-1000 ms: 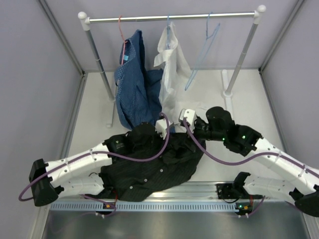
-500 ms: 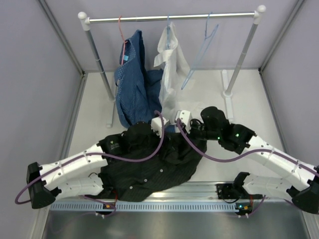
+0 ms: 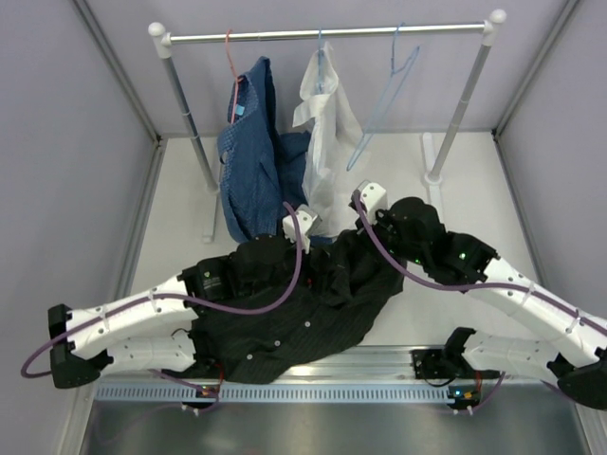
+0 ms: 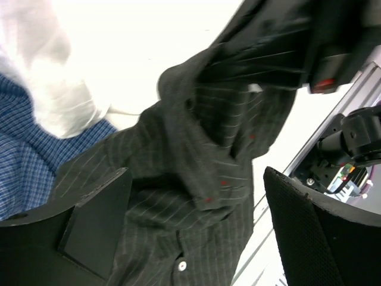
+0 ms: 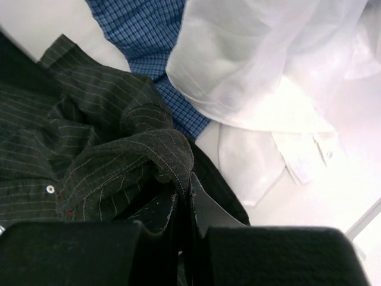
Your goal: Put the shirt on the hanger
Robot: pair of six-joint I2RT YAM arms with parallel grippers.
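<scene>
Where not covered by cloth, smooth matt white: the table (image 3: 180,246), boxed in by pale grey walls. Across its far end, a clothes rail (image 3: 285,36) of bare metal tube on white posts. Heaped on the near half, reaching to the near edge: the shirt (image 3: 275,327), black woven cloth with faint pale pinstripes, bunched in deep soft folds rather than spread flat. Hung limp from the tube and trailing down to the table, a blue patterned shirt (image 3: 256,171) in fine check; just beside it, a white shirt (image 3: 327,142), thin and slightly glossy, pooled close to the far edge of the black heap. On either side of the heap, the left arm (image 3: 142,308) and the right arm (image 3: 512,284), white shells looped with purple cable. Further right on the tube, well apart from the black cloth: the hanger (image 3: 382,114), thin light-blue wire bent into a long triangle with a hook top, hanging askew. Near the tube's left end, a red-orange hanger (image 3: 229,57), also wire, running down into the blue garment. Over the heap, the left gripper (image 4: 196,196) with flat dark pads spread wide, pinstriped cloth between and below them, nothing clasped. Next to it, the right gripper (image 5: 181,196) pressed closed on a stitched fold of the black fabric, ridged up at the fingertips. Smallest of all, round pale buttons (image 4: 181,266) sewn to the pinstripe.
</scene>
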